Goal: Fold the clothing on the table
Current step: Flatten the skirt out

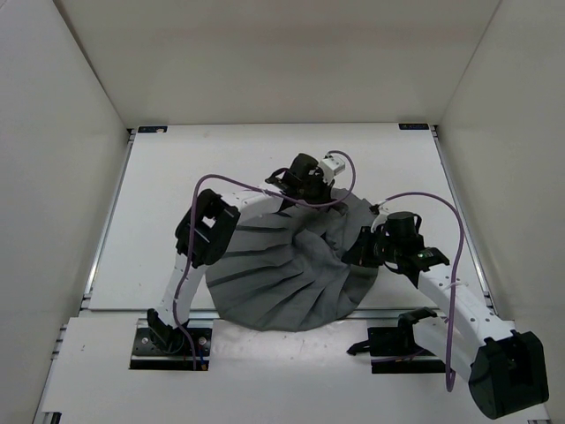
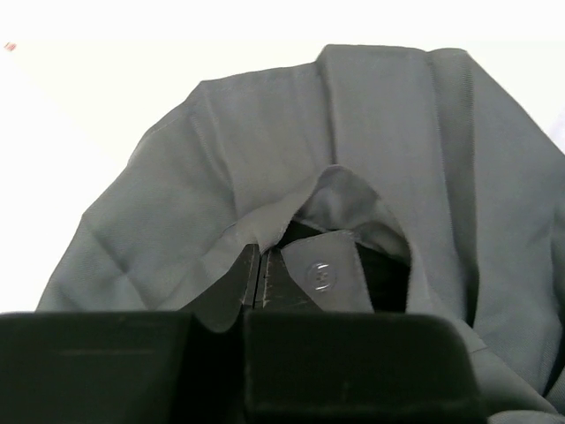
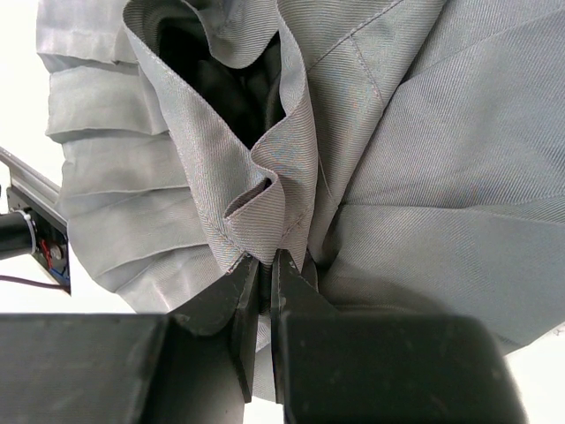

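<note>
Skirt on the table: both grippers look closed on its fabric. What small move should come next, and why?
Probably raise both grippers slightly together. The left gripper is shut on a fabric edge at the far side of the skirt, the right gripper on a bunched edge at its right, and the rest lies fanned on the table, so lifting should free the held part to fold.

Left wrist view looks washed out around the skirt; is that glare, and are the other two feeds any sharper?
Left wrist: the table is blown out to blank white, the skirt is readable, the left gripper is dark and soft. Right wrist: skirt weave crisp, the right gripper slightly blurred. Top external: even light, faint shadows, no glare, all sharp.
</note>
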`<state>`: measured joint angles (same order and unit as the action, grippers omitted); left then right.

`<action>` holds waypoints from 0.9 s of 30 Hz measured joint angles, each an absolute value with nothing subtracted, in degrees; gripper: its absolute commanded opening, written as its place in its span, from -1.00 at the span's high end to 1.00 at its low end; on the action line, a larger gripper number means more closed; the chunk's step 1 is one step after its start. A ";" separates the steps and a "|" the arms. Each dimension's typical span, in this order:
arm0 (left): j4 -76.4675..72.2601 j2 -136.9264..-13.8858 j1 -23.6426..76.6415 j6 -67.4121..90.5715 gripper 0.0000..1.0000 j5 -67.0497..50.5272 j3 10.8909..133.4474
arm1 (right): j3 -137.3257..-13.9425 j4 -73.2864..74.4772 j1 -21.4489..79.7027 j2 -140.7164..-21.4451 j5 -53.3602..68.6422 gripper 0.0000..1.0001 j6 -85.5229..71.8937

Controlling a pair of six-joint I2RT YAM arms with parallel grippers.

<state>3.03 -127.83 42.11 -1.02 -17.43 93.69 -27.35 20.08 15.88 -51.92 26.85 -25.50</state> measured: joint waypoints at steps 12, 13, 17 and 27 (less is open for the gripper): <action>15.29 -107.70 29.69 0.89 1.00 -15.64 89.30 | -42.59 20.62 5.32 -49.01 32.95 1.00 -14.61; 16.36 -103.90 28.18 0.86 1.00 -15.25 89.30 | -44.58 19.53 4.89 -48.97 33.89 1.00 -13.74; 19.68 -88.20 24.75 1.34 1.00 -15.11 90.06 | -50.52 14.85 3.53 -48.86 37.95 1.00 -12.14; 31.83 -65.21 18.83 1.72 1.00 -18.13 93.54 | -63.02 10.55 1.30 -46.83 44.40 1.00 -11.81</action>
